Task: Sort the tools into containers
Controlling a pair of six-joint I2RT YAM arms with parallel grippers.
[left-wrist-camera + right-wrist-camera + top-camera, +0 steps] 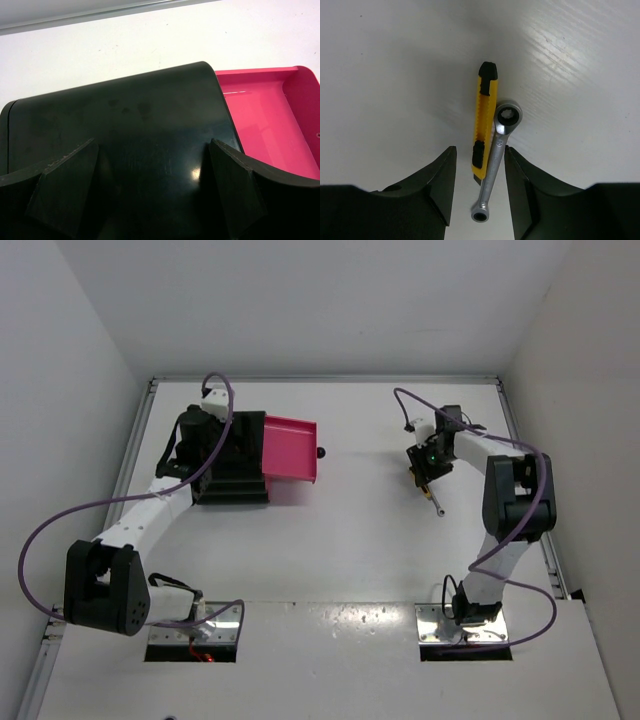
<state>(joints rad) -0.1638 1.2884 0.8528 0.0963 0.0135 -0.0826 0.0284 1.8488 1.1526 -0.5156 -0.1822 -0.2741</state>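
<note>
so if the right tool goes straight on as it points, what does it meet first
likely the yellow knife and silver wrench lying side by side between the fingers of the right tool; depth is unclear

The drawer (290,448) juts rightward out of the cabinet (235,485), its tray reachable from above, while the left gripper (152,145) straddles the cabinet's top beside it. Between the drawer's knob (321,452) and the right gripper (479,152), the surface (370,530) gives wide passage. The yellow-handled tool (484,115) and wrench (495,160) lie touching, filling most of the gap between that gripper's spread fingers.
</note>
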